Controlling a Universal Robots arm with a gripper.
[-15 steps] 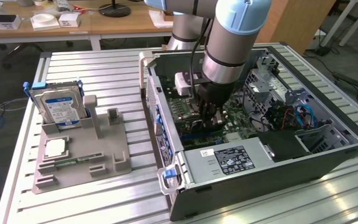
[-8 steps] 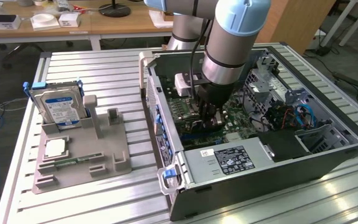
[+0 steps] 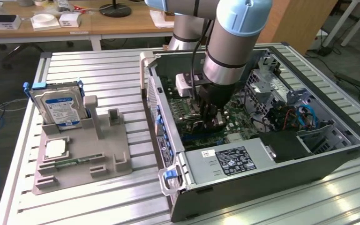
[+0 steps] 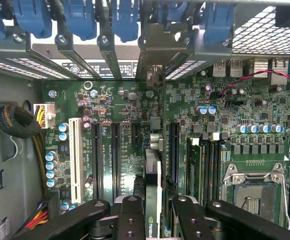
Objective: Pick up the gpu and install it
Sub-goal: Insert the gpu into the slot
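Gpu (image 4: 153, 200) hemmed by motherboard slots (image 4: 116, 155) and bracket bay (image 4: 157, 50) (little side room).

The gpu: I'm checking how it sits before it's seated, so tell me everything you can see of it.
The gpu is seen edge-on in the wrist view: a thin dark card, standing upright, with a metal bracket end reaching toward the case's rear slots. The gripper is shut on it, fingers on both faces. It hangs just over the green motherboard, in line with a black expansion slot. Whether it touches the slot cannot be told.
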